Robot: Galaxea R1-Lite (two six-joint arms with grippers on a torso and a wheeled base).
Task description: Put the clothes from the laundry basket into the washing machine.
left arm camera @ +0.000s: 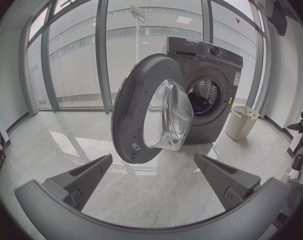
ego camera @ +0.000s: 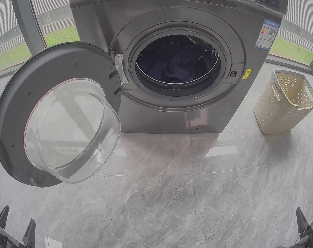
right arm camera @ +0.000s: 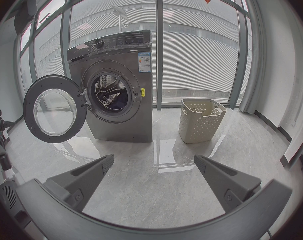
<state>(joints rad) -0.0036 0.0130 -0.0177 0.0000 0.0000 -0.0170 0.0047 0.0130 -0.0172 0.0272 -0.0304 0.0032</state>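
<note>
The grey washing machine [ego camera: 184,97] stands ahead with its round door [ego camera: 56,114] swung wide to the left. Dark blue clothes [ego camera: 170,64] lie inside the drum. The cream laundry basket [ego camera: 284,100] stands on the floor right of the machine; no clothes show in it. My left gripper [ego camera: 16,221] is low at the front left, open and holding nothing. My right gripper [ego camera: 309,212] is low at the front right, open as well, far from the basket. In the wrist views the left gripper [left arm camera: 153,160] and the right gripper [right arm camera: 154,160] each have wide-apart fingers over bare floor.
The open door juts out over the floor at the left. Glass window walls [right arm camera: 198,50] run behind the machine and basket. Grey marble floor [ego camera: 184,197] stretches between me and the machine.
</note>
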